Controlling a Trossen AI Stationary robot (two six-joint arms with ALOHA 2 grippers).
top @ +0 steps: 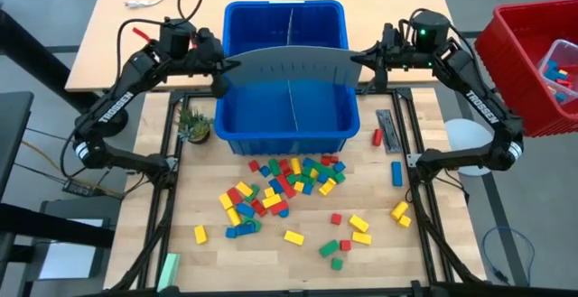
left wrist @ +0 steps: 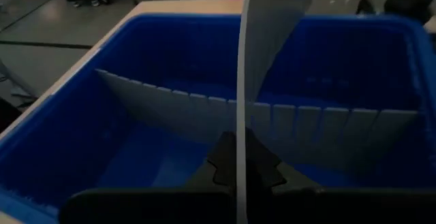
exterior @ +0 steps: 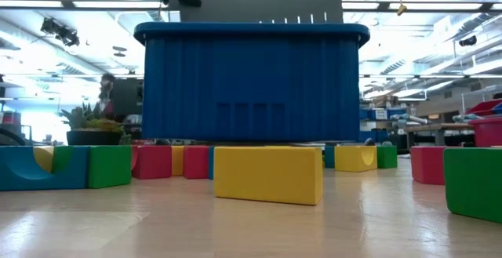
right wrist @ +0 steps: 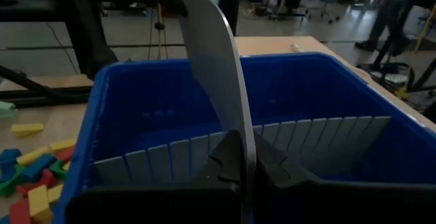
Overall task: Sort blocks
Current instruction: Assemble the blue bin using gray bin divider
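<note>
A flat grey panel [top: 289,67] spans the blue bin [top: 237,130] from left to right, above its rim and bowed in the middle. My left gripper [top: 221,65] is shut on its left end and my right gripper [top: 363,60] on its right end. A grey ridged divider [left wrist: 170,105] stands inside the bin, running from its far wall to its near wall. Red, yellow, green and blue blocks [top: 289,178] lie scattered on the table in front of the bin; in the low view a green block lies nearest. My left gripper pinches the panel's left end [left wrist: 240,125] between its two fingers, one on each face. The fingers come nearly level from the table's left. The panel runs away from them toward the other gripper, lifted clear over the bin. My right gripper pinches the panel's right end [right wrist: 243,125] between its two fingers, one on each face. The fingers come nearly level from the table's right. The panel [right wrist: 204,54] curves away from them over the bin, clear of the rim.
A red bin [top: 533,62] with blocks stands at the far right. A small plant [top: 194,125] sits left of the blue bin. Grey ridged panels [top: 386,127] lie right of it. A pale green bar [top: 169,270] lies at the near left.
</note>
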